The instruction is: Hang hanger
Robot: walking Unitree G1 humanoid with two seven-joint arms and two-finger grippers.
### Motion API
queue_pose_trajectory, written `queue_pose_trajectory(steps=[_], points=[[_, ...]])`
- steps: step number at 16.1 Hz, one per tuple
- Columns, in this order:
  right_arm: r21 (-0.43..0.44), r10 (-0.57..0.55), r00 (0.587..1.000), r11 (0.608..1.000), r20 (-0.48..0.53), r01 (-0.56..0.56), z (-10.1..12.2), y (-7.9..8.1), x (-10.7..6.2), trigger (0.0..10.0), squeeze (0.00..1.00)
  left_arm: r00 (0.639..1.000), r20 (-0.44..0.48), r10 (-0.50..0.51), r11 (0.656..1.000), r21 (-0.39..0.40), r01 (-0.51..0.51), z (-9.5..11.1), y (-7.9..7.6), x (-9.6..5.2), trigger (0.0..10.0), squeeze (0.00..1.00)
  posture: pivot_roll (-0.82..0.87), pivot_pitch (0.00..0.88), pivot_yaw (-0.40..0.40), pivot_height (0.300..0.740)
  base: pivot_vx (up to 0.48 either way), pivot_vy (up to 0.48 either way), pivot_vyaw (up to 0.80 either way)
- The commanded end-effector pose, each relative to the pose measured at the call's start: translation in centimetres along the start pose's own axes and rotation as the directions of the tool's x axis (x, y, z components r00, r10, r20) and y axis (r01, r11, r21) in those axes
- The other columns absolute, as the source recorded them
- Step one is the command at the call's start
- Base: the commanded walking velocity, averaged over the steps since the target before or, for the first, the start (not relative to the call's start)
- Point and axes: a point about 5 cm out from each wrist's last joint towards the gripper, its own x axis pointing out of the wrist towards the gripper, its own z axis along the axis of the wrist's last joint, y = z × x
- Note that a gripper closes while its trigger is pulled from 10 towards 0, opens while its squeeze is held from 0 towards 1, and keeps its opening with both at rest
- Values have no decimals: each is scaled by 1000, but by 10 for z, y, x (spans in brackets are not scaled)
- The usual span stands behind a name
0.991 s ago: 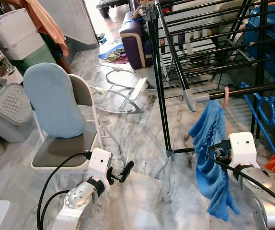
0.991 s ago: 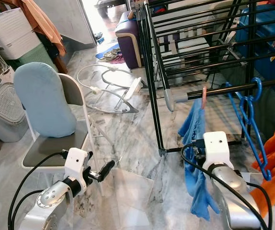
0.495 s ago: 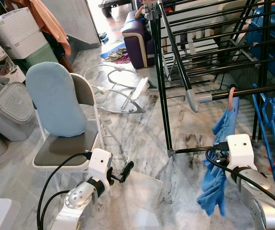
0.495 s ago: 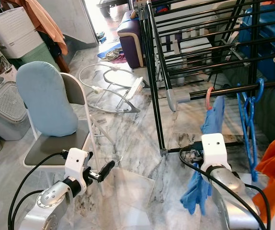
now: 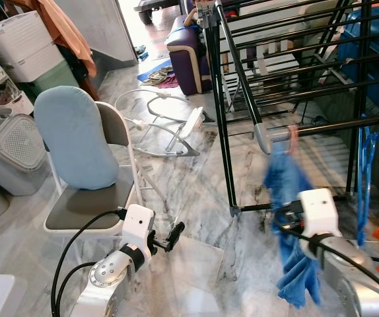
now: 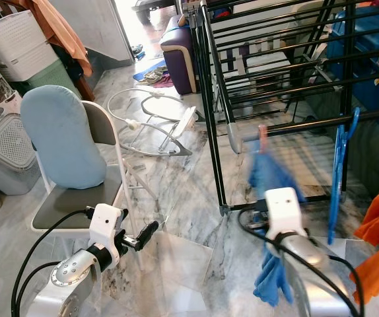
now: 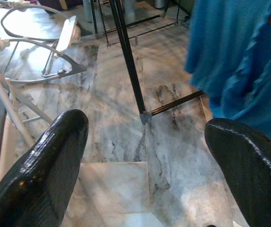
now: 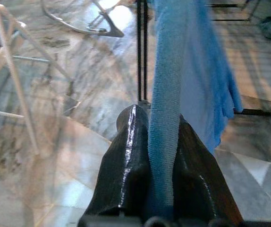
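Head views: the pink hanger (image 5: pixel 293 135) hooks the drying rack (image 5: pixel 321 125) rail at 2 o'clock, blue garment (image 5: pixel 288 224) dangling.

Right wrist: right tool (image 8: pixel 160 156) pinches that cloth; tugging could unhook it.

Left wrist: left tool (image 7: pixel 145 156) gapes, empty.

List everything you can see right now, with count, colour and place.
rack: one, black, ahead on the right
hanger: one, pink hook, over the rack's low bar
cloth: one, blue, hanging below the hanger
blue hangers: count unclear, on the same bar, further right
chair: one, white frame, grey seat, blue cushion, on the left
baskets: several, white and grey, far left
bouncer frame: one, white, on the floor behind the chair
sofa: one, purple, at the back
left gripper: fingers open, low beside the chair
right gripper: fingers shut on the cloth
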Motion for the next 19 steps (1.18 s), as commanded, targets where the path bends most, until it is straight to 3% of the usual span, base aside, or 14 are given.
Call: queue_pose_trajectory(steps=[1,7,8,9,10,15,19], points=[[-13,59,997,998,41,-59,9,12,0,0,0,1000,-21,21,1000,18,-21,-2,6,-1,10000,0,-198,0,170,740,0,0,0],[-40,120,991,992,56,-118,13,22,3,0,0,1000,-21,21,1000,19,-21,-2,6,-1,10000,0,-198,0,171,740,0,0,0],[-49,120,991,992,52,-117,12,22,2,4902,0,999,-23,22,1000,20,-21,-2,6,-1,10000,0,-198,0,171,740,0,0,0],[-49,114,992,993,50,-111,11,21,2,10000,427,999,-23,22,1000,20,-22,-2,6,-1,10000,0,-198,0,171,740,0,0,0],[-48,76,996,996,55,-74,10,15,1,10000,1000,999,-24,21,1000,19,-21,-2,6,-1,10000,0,-196,0,169,740,0,0,0],[-43,40,998,998,55,-37,8,10,1,10000,1000,999,-28,15,1000,18,-15,-3,5,-1,10000,0,-196,0,169,740,0,0,0],[-37,-42,991,998,126,47,16,-2,-2,10000,1000,999,-28,17,1000,18,-16,-3,5,-1,10000,0,-196,0,169,740,0,0,0]])
